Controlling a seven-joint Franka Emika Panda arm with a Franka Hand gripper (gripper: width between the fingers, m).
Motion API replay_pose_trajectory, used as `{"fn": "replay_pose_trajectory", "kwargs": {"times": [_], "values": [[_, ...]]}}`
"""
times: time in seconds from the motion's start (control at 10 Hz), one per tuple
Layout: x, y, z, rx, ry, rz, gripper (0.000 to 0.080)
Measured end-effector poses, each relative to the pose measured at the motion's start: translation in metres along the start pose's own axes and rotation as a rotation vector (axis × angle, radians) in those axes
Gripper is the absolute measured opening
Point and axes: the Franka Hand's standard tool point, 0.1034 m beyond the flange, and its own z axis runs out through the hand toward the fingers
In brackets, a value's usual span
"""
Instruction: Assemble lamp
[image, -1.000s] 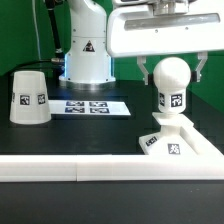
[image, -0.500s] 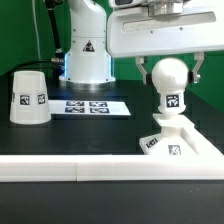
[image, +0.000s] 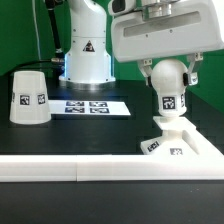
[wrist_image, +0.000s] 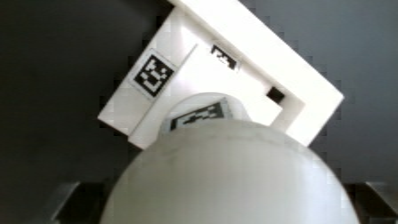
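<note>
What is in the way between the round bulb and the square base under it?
Nothing that I can see. The bulb already stands with its neck on the middle of the base, with the gripper around it. The shade stands apart, at the exterior view's left.

Bulb sides: the gripper (image: 168, 75) presses the bulb (image: 169, 88) on 2 sides, no gap.
Below bulb: base (image: 195, 142) fills the spot.
Front: long white rail (image: 80, 168) bars a low approach.
Middle: only the flat marker board (image: 90, 106); open room above.
Exterior view's left: upright shade (image: 28, 97), well apart from the bulb.
Back: arm's pedestal (image: 86, 50) blocks.
</note>
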Motion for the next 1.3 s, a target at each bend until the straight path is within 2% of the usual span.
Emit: {"fn": "replay_pose_trajectory", "kwargs": {"times": [0.2,0.5,0.6,0.7,1.0,1.3], "values": [[0.0022,-0.0031,0.0003,0.022,-0.019,0.154,0.0579],[-0.0011,-0.0046,0.001,0.02,-0.02,0.195,0.0579],[-0.0043,-0.006,0.0016,0.019,-0.02,0.13,0.0674],[-0.0064,-0.007,0.002,0.019,-0.02,0.09,0.0692],[-0.0048,-0.0061,0.0029,0.019,-0.011,-0.299,0.0699],[-0.0033,-0.005,0.0033,0.02,-0.009,-0.507,0.0699]]}}
